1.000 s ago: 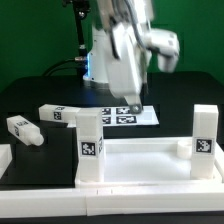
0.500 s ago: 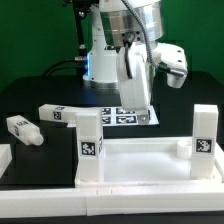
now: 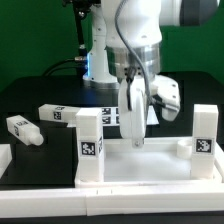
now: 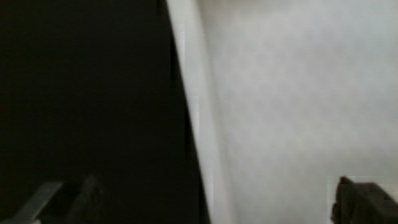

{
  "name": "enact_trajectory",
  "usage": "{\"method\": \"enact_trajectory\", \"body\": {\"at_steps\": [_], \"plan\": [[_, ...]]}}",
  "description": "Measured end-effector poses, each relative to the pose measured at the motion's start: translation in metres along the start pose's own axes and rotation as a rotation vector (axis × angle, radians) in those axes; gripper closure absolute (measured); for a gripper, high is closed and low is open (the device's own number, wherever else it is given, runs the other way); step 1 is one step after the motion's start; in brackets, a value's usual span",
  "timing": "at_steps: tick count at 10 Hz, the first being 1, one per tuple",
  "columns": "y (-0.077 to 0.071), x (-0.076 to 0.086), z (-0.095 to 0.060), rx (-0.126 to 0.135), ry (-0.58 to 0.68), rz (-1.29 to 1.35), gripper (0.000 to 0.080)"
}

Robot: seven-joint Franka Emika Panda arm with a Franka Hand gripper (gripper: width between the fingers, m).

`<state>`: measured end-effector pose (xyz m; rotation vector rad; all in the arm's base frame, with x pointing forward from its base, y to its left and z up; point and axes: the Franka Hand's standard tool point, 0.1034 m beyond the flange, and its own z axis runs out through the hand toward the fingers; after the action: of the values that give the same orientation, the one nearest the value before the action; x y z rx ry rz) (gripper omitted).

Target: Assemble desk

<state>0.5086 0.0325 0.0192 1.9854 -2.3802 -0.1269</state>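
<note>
The desk panel (image 3: 140, 165) lies flat and white at the front of the table. Two tagged square legs stand upright on its front corners, one at the exterior view's left (image 3: 90, 145) and one at the right (image 3: 205, 138). Two more tagged legs lie loose on the black table at the left, one nearer the arm (image 3: 55, 115) and one further out (image 3: 22, 128). My gripper (image 3: 132, 140) points down over the panel's far edge, between the standing legs. In the wrist view my gripper (image 4: 214, 205) is open and empty, its fingertips (image 4: 63, 200) wide apart over the panel's edge (image 4: 294, 110).
The marker board (image 3: 112, 118) lies behind the panel, partly hidden by my arm. A white block (image 3: 5, 158) sits at the exterior view's left edge. The arm's base (image 3: 100, 60) stands at the back.
My gripper has swung from above the marker board toward the front and come down to the panel's far edge. The legs and panel have not moved.
</note>
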Motion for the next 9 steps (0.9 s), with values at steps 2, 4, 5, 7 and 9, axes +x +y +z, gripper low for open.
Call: {"method": "enact_trajectory", "body": {"at_steps": [2,4,5,7,9], "plan": [[-0.0008,-0.0013,0.0012,0.001,0.003,-0.006,0.0151],[-0.0002,-0.0011,0.0023,-0.002,0.004,-0.009,0.0151],[-0.0001,-0.0011,0.0025,-0.002,0.004,-0.01,0.0151],[0.0002,-0.0009,0.0032,-0.003,0.005,-0.012,0.0422],[0.0005,-0.0007,0.0038,-0.004,0.006,-0.016,0.0569]]}}
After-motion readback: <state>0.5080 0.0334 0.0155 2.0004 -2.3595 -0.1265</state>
